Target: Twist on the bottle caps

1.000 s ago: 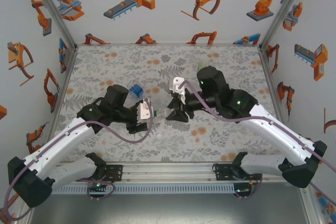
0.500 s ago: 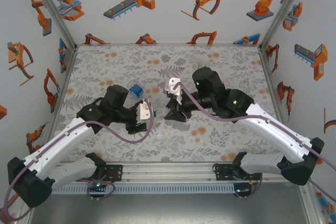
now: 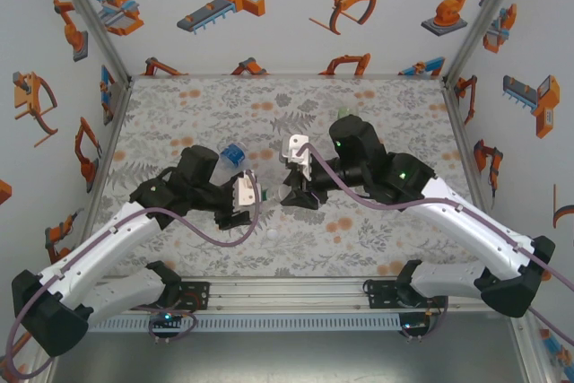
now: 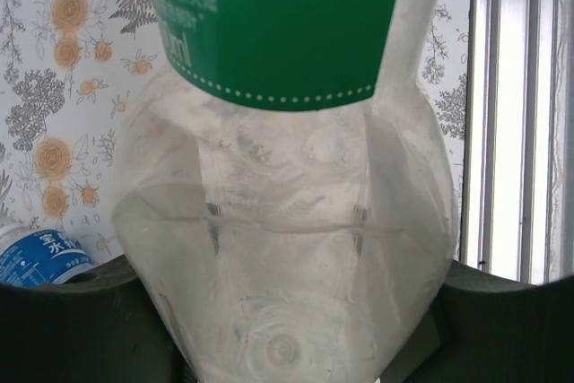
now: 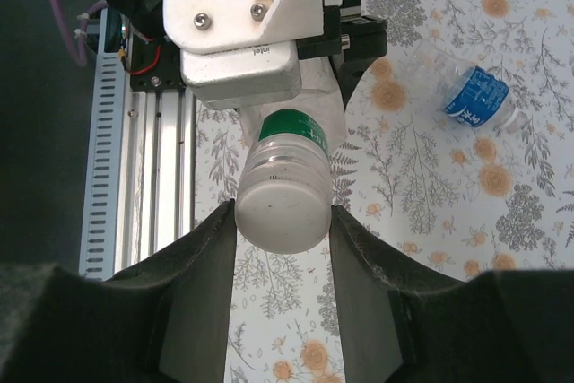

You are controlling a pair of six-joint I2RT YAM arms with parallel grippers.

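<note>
Between walls printed with robots lies the floral tabletop.

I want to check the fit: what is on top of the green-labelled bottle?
On the bottle sits a white cap, pinched by the right gripper. It covers the neck threads, so how far it is screwed on cannot be seen.

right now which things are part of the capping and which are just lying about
In the job: green-label bottle in the left jaws; white cap on its neck, in the right jaws.
Lying about: blue-label bottle, on its side.
</note>
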